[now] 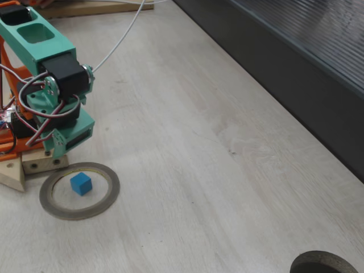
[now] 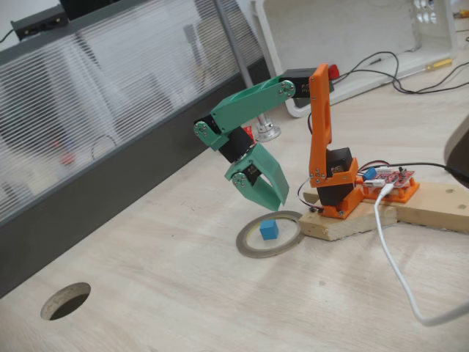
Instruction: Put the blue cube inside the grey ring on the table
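Blue cube sits flat on the pale wood-grain worktop inside the grey ring, near the opening's centre in a fixed view and apart from the yellowish inner rim. Green fingers hang just above the ring in the other fixed view, pointing down, empty and clear of the cube; whether they are spread or pressed together I cannot tell. An orange arm base stands on a wooden block beside the ring.
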{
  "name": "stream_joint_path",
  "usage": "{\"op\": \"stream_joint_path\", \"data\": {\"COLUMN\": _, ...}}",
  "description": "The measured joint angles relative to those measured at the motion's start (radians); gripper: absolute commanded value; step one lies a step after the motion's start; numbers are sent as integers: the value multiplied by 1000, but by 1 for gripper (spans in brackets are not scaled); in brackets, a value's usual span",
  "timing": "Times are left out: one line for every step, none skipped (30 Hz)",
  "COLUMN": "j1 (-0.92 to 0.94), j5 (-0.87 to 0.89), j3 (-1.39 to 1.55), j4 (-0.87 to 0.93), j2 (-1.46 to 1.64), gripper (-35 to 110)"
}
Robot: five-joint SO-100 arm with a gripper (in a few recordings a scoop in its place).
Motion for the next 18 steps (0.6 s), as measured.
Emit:
{"op": "stream_joint_path", "data": {"j1": 0, "j5": 0, "j3": 0, "j4": 2, "j2": 0, "gripper": 11}}
{"op": "stream_joint_path", "data": {"j1": 0, "j5": 0, "j3": 0, "j4": 3, "j2": 0, "gripper": 11}}
{"op": "stream_joint_path", "data": {"j1": 0, "j5": 0, "j3": 0, "j4": 3, "j2": 0, "gripper": 11}}
{"op": "stream_joint_path", "data": {"j1": 0, "j5": 0, "j3": 0, "j4": 3, "j2": 0, "gripper": 11}}
{"op": "stream_joint_path", "data": {"j1": 0, "j5": 0, "j3": 0, "j4": 3, "j2": 0, "gripper": 11}}
{"op": "stream_joint_path", "data": {"j1": 0, "j5": 0, "j3": 0, "j4": 3, "j2": 0, "gripper": 11}}
{"op": "stream_joint_path", "data": {"j1": 0, "j5": 0, "j3": 0, "j4": 3, "j2": 0, "gripper": 11}}
{"op": "stream_joint_path", "data": {"j1": 0, "j5": 0, "j3": 0, "j4": 3, "j2": 0, "gripper": 11}}
{"op": "stream_joint_path", "data": {"j1": 0, "j5": 0, "j3": 0, "j4": 3, "j2": 8, "gripper": 11}}
{"op": "stream_joint_path", "data": {"j1": 0, "j5": 0, "j3": 0, "j4": 3, "j2": 28, "gripper": 11}}
{"op": "stream_joint_path", "data": {"j1": 0, "j5": 0, "j3": 0, "j4": 3, "j2": 54, "gripper": 11}}
{"op": "stream_joint_path", "data": {"j1": 0, "j5": 0, "j3": 0, "j4": 3, "j2": 84, "gripper": 11}}
{"op": "stream_joint_path", "data": {"j1": 0, "j5": 0, "j3": 0, "j4": 3, "j2": 115, "gripper": 11}}
{"op": "stream_joint_path", "data": {"j1": 0, "j5": 0, "j3": 0, "j4": 3, "j2": 147, "gripper": 11}}
{"op": "stream_joint_path", "data": {"j1": -2, "j5": 0, "j3": 0, "j4": 3, "j2": 173, "gripper": 11}}
{"op": "stream_joint_path", "data": {"j1": 0, "j5": 0, "j3": 0, "j4": 3, "j2": 196, "gripper": 11}}
{"op": "stream_joint_path", "data": {"j1": 0, "j5": 0, "j3": 0, "j4": 3, "j2": 215, "gripper": 11}}
{"op": "stream_joint_path", "data": {"j1": 0, "j5": 0, "j3": 0, "j4": 3, "j2": 225, "gripper": 11}}
